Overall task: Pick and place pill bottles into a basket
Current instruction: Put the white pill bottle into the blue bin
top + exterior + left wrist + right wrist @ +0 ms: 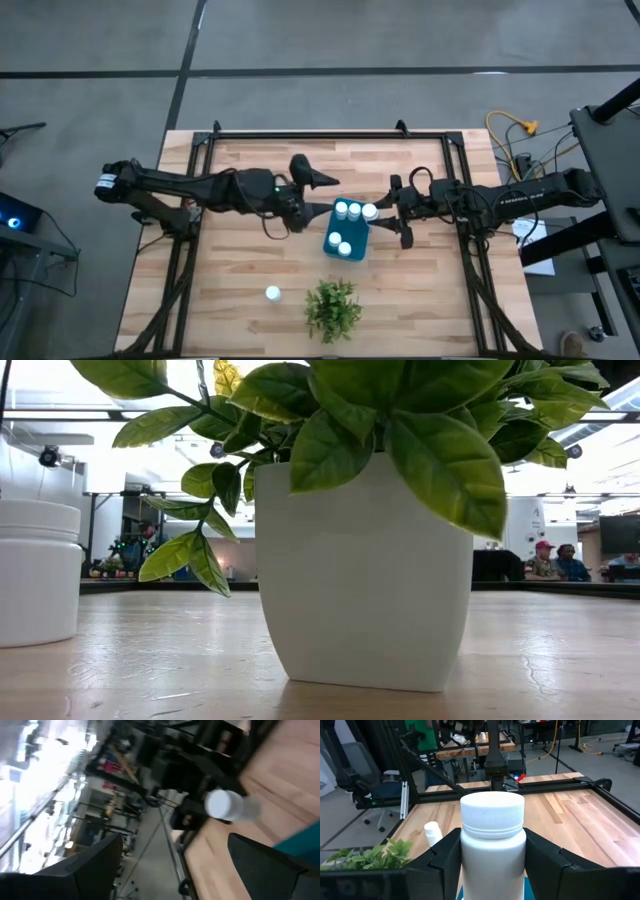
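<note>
The teal basket sits mid-table with several white pill bottles standing in it. My right gripper is shut on another pill bottle at the basket's right edge; this bottle also shows in the left wrist view. My left gripper hovers open just left of the basket, fingers spread, nothing between them. One loose pill bottle stands upright on the table near the front, also seen in the low view and the right wrist view. My right gripper pinches the pill bottle's body just below its cap between the two fingers. The fingers come in about level from the table's right side. The bottle stands upright, cap up, lifted above the basket's right rim.
A green leafy plant in a white pot stands near the front edge, right of the loose bottle. A black frame runs along the table's far edge and sides. Bare wood lies front left and front right.
</note>
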Robot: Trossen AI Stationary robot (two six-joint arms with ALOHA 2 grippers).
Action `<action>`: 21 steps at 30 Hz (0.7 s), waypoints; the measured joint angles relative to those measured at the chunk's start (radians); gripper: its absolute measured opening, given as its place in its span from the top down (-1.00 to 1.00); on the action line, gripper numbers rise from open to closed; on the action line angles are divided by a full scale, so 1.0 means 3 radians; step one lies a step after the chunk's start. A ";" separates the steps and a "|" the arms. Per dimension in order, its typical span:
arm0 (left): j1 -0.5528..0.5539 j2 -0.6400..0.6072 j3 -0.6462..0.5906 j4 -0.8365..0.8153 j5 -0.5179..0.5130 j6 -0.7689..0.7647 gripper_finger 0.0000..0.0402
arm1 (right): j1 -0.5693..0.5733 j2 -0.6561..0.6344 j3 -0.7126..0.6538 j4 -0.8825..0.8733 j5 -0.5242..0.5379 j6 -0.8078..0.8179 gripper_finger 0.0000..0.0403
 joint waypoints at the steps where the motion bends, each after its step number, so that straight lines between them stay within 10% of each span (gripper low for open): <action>1: -0.0009 0.0029 0.0048 -0.0130 -0.0010 0.0014 -0.71 | 0.0000 0.0000 0.0000 0.0001 0.0000 0.0001 0.18; 21: -0.0173 0.0843 0.1540 -0.2118 -0.0025 0.0249 -0.71 | 0.0003 -0.0001 0.0000 -0.0059 -0.0150 0.0061 0.18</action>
